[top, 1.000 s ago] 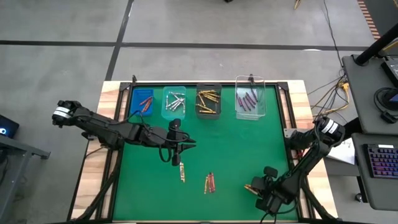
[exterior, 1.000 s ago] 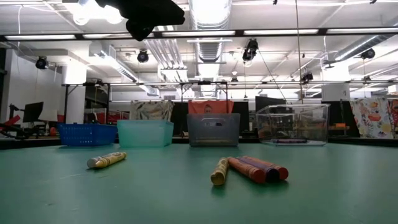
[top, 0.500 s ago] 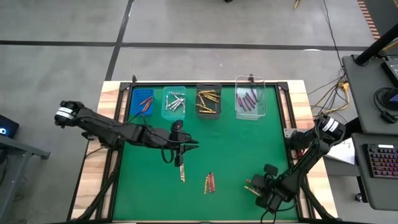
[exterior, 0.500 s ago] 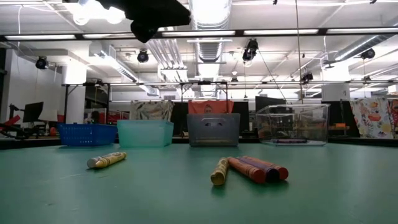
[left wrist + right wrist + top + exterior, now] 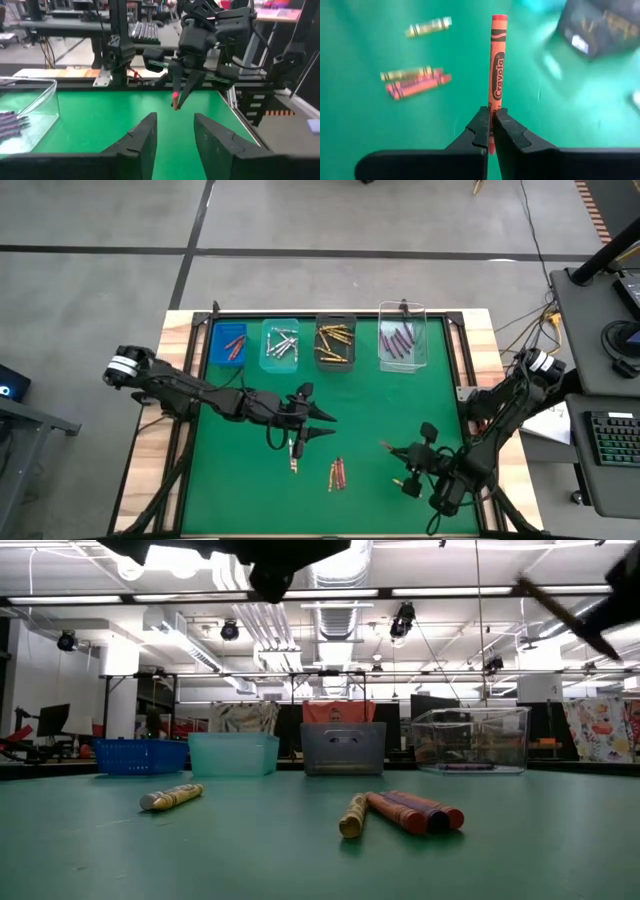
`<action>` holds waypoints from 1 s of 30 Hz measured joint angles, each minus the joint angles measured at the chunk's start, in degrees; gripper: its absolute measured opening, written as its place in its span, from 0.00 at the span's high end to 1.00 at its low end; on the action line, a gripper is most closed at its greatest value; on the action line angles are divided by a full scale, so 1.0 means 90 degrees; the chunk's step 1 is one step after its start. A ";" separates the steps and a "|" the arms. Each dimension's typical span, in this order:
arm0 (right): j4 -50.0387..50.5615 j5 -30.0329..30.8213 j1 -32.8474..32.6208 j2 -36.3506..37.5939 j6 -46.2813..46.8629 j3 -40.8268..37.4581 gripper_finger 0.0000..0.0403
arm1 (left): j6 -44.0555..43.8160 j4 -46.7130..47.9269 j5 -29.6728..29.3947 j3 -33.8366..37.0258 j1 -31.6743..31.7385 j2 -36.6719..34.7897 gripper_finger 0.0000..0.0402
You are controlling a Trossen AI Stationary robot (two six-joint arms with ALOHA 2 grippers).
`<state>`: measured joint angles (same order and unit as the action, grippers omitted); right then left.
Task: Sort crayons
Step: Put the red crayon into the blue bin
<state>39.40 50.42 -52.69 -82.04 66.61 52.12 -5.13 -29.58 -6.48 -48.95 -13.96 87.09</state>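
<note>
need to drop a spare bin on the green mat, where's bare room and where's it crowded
Bare: the green mat between the row of four plastic bins and the loose crayons, and its left edge. Crowded: lower middle, where the left gripper hovers and the right gripper holds a red crayon.

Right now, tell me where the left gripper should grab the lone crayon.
Best grip the lone crayon mid-length, from straight above, jaws across its thin body: it lies flat on the mat, bare on both long sides, apart from the cluster.

Both arms (image 5: 190, 390) are dark and jointed, with pale collars far from the wrists and tapered black fingers (image 5: 145, 140).
</note>
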 joint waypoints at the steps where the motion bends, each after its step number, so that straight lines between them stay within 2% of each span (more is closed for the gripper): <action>1: -0.0135 0.0219 0.0019 0.0052 -0.0208 -0.0001 0.98 | 0.0011 -0.0147 0.0001 0.0000 0.0000 0.0087 0.71; 5: -0.0990 0.0814 0.0232 0.0136 -0.1389 -0.0022 0.98 | 0.0013 -0.0710 0.0002 0.0000 0.0000 0.0455 0.67; 9: -0.2007 0.0812 0.0617 0.0114 -0.2642 -0.0024 0.98 | 0.0005 -0.1462 0.0177 0.0001 -0.0010 0.0859 0.66; 13: -0.2910 0.0669 0.1019 0.0107 -0.3970 -0.0027 0.98 | 0.0015 -0.2311 0.0774 0.0002 -0.0015 0.1235 0.66; 19: -0.4299 -0.0169 0.1590 0.0107 -0.5508 -0.0027 0.98 | 0.0015 -0.2827 0.0962 -0.0008 -0.0015 0.1519 0.66; 26: -0.5442 -0.1046 0.2154 0.0107 -0.6335 -0.0027 0.98 | 0.0015 -0.2926 0.0962 -0.0010 -0.0022 0.1568 0.66; 30: -0.5724 -0.1472 0.2361 0.0107 -0.6556 -0.0026 0.98 | 0.0071 -0.3052 0.0959 -0.0010 -0.0043 0.1568 0.66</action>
<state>-12.12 37.18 -31.44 -81.08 7.61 51.89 -4.49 -57.05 2.15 -49.04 -14.34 101.21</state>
